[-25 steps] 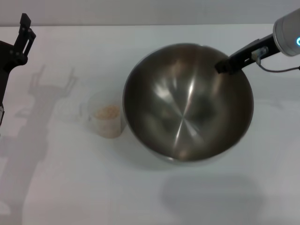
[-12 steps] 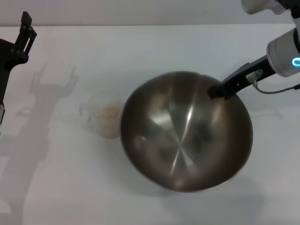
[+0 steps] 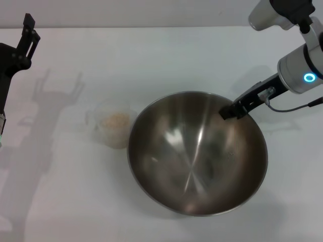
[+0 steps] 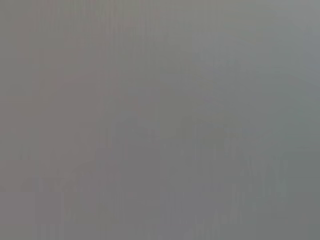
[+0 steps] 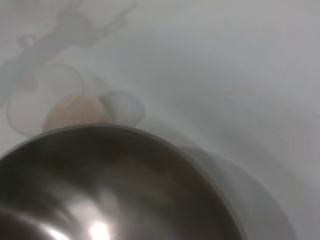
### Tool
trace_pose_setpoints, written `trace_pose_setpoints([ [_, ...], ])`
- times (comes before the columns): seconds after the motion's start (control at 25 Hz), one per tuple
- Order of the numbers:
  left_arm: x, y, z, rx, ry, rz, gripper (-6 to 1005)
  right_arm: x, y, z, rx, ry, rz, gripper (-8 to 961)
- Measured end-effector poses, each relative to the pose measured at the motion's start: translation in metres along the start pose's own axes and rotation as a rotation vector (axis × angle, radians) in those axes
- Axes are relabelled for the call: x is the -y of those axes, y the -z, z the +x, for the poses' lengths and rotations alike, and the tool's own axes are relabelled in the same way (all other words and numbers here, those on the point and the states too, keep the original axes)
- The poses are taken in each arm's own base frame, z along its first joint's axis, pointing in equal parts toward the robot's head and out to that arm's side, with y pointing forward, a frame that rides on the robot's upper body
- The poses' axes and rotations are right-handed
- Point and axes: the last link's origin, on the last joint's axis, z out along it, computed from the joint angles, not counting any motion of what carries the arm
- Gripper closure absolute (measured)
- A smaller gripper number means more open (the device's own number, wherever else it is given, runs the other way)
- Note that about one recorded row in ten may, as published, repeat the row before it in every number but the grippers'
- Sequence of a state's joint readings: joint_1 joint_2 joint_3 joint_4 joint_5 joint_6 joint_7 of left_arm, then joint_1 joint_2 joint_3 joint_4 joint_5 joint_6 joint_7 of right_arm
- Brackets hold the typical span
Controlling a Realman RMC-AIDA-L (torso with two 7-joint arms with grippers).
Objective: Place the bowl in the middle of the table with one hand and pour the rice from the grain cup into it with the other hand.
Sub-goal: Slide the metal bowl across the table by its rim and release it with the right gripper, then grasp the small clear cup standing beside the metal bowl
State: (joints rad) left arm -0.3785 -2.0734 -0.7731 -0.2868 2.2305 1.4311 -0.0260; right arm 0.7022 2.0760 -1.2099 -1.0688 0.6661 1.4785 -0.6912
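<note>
Step in hand: bowl placement. Right gripper (image 3: 229,111) clenched on the steel bowl's (image 3: 197,151) upper-right rim, bowl at lower centre of the counter (image 3: 151,60). Grain cup (image 3: 115,127) with rice (image 3: 116,120) touches its left side. Left gripper (image 3: 28,33) parked upper left — open. Next — release rim, then fetch cup.

- My counter (image 3: 151,55) is a plain white flat top that fills nearly the whole head view, up to a pale wall along its far edge.
- The bowl (image 3: 197,161) is on it, a wide shiny steel one, empty inside, lying right of the middle and toward my near edge.
- The grain cup (image 3: 114,124) stands upright on the counter just beside the bowl's left rim, with a layer of rice (image 3: 115,120) inside.
- Soft grey shadows of my arms fall across the left part of the counter.
</note>
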Motion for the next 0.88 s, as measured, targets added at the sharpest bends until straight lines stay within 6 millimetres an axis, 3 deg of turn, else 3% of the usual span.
trace_pose_setpoints([
  [0.32,-0.001,0.003,0.001,-0.007,0.003,0.000,234,0.001,0.005,-0.003,0.017,0.002,0.011,891],
  [0.76,0.001,0.010,0.003,-0.022,0.004,0.008,239,-0.005,0.026,-0.023,0.127,0.064,0.043,502],
  [0.88,0.002,0.013,0.003,-0.021,0.002,0.015,240,-0.010,0.033,-0.033,0.201,0.105,0.033,502],
])
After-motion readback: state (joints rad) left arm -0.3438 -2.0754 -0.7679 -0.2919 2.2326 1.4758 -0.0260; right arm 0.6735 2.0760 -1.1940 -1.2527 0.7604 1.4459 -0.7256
